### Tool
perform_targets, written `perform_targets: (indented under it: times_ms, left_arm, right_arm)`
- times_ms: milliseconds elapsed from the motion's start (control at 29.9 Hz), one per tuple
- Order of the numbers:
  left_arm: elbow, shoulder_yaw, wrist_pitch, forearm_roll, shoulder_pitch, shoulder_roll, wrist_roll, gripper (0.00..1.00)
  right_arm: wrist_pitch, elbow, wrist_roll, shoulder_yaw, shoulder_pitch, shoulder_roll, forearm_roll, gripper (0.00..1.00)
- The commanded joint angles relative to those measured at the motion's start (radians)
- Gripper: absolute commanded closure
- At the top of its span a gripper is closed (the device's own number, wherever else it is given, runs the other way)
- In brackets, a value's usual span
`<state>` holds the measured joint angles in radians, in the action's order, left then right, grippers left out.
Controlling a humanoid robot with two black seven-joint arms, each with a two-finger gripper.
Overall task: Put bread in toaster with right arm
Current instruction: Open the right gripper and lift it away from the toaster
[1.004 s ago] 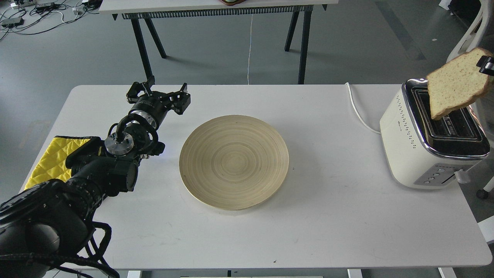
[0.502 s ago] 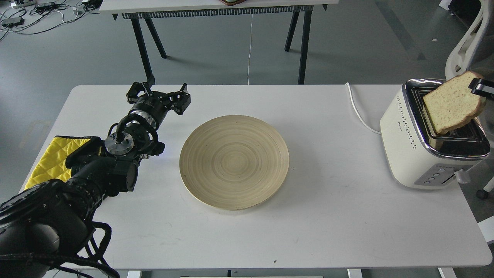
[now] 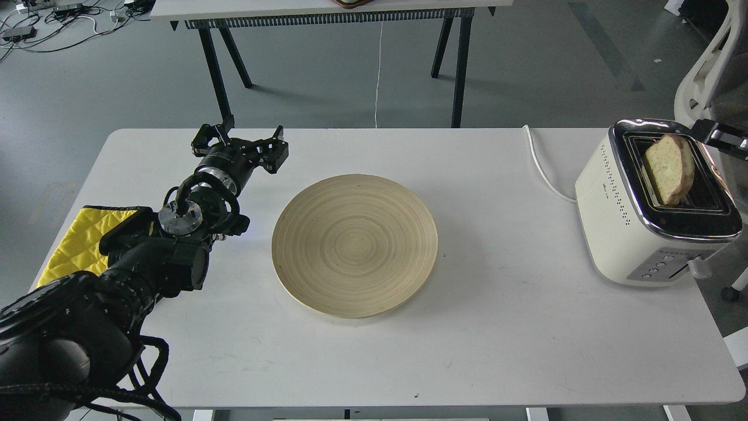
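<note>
Bread stands on edge in the left-hand slot of the toaster, at the right end of the tabletop. About half of the slice shows above the chrome top, leaning slightly, so I judge the insertion to be begun but not finished.

My right gripper appears only as a dark tip at the right edge of the view, just beside the far right corner of the toaster and apart from the slice. Whether its fingers are spread or together, I cannot tell at this size.

Procedure for the step in hand:
1. Confirm that the slice is free of my fingers before moving away.
2. If the slice sits high because it is caught on the slot guides, nudge its top edge straight down, along the slot line. Side pressure could tear or wedge soft bread.
3. Withdraw upward and to the right, clear of the chrome rim and the white cord.

My left gripper rests over the far left of the tabletop with its fingers spread and holding nothing, well apart from the wooden plate. It needs no action.
</note>
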<state>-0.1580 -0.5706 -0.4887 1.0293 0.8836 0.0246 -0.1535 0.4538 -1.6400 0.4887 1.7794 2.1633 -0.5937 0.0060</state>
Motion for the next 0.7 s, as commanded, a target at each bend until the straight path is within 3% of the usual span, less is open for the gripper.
perform_targets:
  times_ms: [0,134,368,669]
  left_arm:
    - [0.000,0.000,0.000,0.000,0.000,0.000,-0.001,0.00]
    - [0.000,0.000,0.000,0.000,0.000,0.000,-0.001,0.00]
    - [0.000,0.000,0.000,0.000,0.000,0.000,0.000,0.00]
    - [0.000,0.000,0.000,0.000,0.000,0.000,-0.001,0.00]
  right_arm:
    - [0.000,0.002,0.000,-0.009,0.000,0.000,0.002,0.08]
    - [0.002,0.008,0.000,-0.099,0.003,-0.024,0.031,0.08]
    - [-0.003,0.012,0.000,-0.550,-0.092,-0.192,0.086,0.08]
    - [-0.032,0.115,0.000,-1.407,-0.690,-0.183,0.085,0.08]
